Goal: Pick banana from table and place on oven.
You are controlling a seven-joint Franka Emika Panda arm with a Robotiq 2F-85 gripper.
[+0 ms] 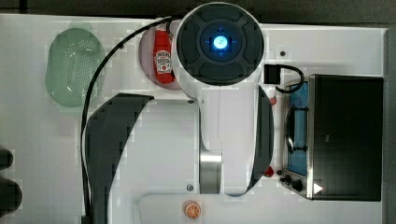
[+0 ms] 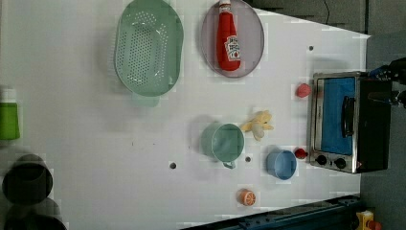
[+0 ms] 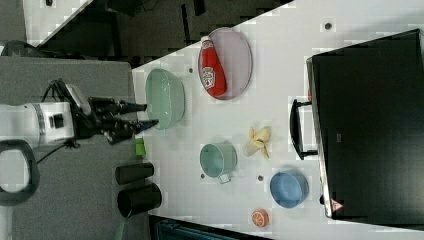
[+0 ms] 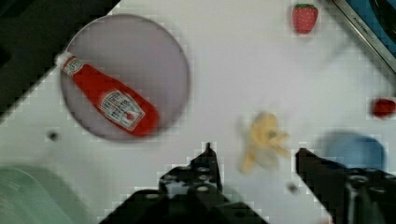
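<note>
- The table (image 2: 95,120) carries everything; you work over a crowded middle, so plan the descent with care.
- The oven (image 2: 347,122) stands at the table edge on the left view's right, its glass door and handle facing the clutter. Its black top (image 3: 370,125) is bare and flat, but a rounded toy could roll off it, I judge, if you let go from too high.
- The colander (image 2: 148,48) and the plate (image 2: 253,43) with the ketchup (image 2: 228,40) lie toward the edge at the left view's top, well apart from your path.
- The gripper (image 3: 142,115) hangs high above the table in the right view, its fingers (image 4: 205,168) spread apart with nothing between them; in the wrist view the banana sits in the gap below them.
- The green cup (image 2: 227,143) is just beside the banana, on the left view's left of it; a finger coming down wide could knock it and shove the fruit.
- The blue cup (image 2: 281,164) sits near, between banana and oven; a low carry to the oven could clip it.
- The banana (image 2: 258,124) lies on the table between the green cup and the oven door, touching neither. Its splayed peel flaps make a poor hold; pinch a flap alone and it may slip.
- Two strawberries (image 2: 303,90) (image 2: 300,153) sit by the oven's front, and an orange slice (image 2: 247,197) near the edge at the left view's bottom; don't mistake any for the target.
</note>
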